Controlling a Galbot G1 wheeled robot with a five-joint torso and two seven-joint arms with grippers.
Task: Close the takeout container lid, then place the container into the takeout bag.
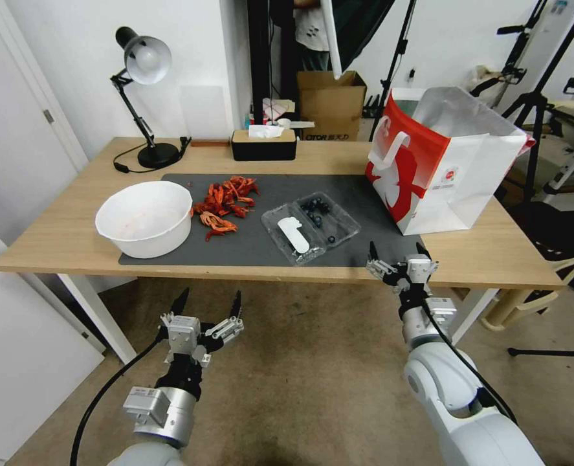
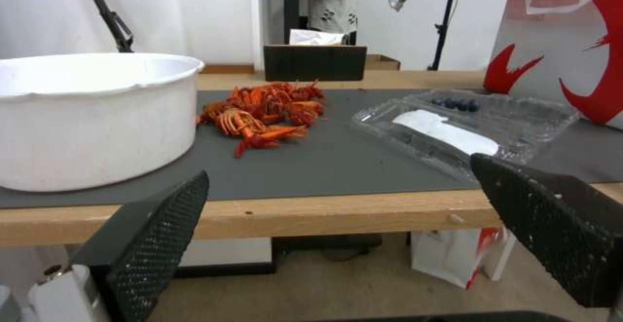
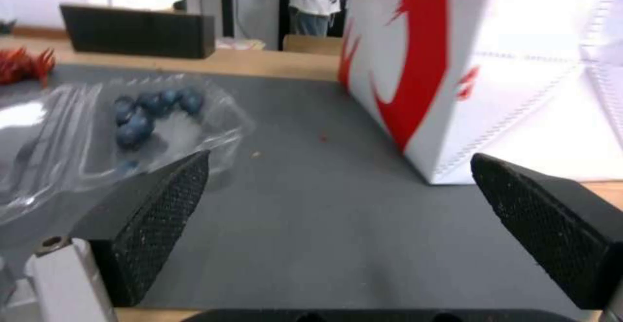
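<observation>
Takeout container [image 1: 310, 226] open, bag [image 1: 443, 162] top open

The setting is an indoor recording studio or lab workspace, indicated by light stands and tripods [image 1: 538, 77] around a wooden table [image 1: 66, 226], a softbox panel [image 1: 354, 26], a desk lamp [image 1: 143, 65], a cardboard box [image 1: 332, 103] on the floor, and plain white walls.
</observation>
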